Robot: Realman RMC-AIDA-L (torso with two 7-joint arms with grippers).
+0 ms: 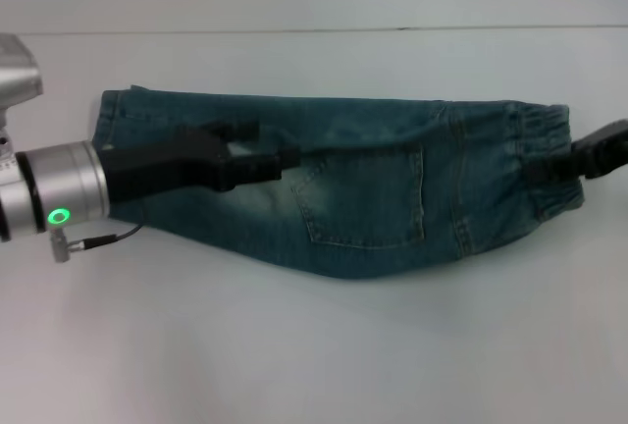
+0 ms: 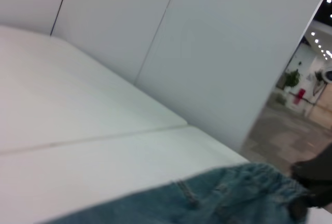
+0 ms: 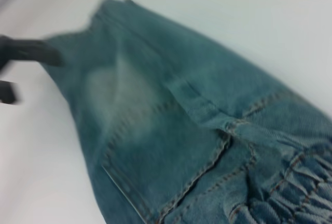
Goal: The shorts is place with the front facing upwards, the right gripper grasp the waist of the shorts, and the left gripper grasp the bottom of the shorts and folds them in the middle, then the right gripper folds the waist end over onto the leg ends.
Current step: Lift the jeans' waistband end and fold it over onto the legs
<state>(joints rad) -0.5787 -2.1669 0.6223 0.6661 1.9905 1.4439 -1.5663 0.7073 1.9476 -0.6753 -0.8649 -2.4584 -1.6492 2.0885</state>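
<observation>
Denim shorts (image 1: 363,188) lie folded lengthwise on the white table (image 1: 314,345); left gripper (image 1: 280,154) hovers over the legs, jaws apart, while right gripper (image 1: 549,171) clamps the waistband.

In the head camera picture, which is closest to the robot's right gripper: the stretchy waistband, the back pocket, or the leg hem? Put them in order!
From the right gripper:
1. Waistband, right end of the shorts, touching it.
2. Back pocket, middle.
3. Leg hem, far left end.

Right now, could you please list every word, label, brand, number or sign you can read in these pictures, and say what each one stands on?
There is no readable text in any view.
The shorts show only stitching and a pocket, no label or brand.
The left gripper, right gripper and table carry no lettering.
The green light on the left arm is a plain ring, no sign.
</observation>
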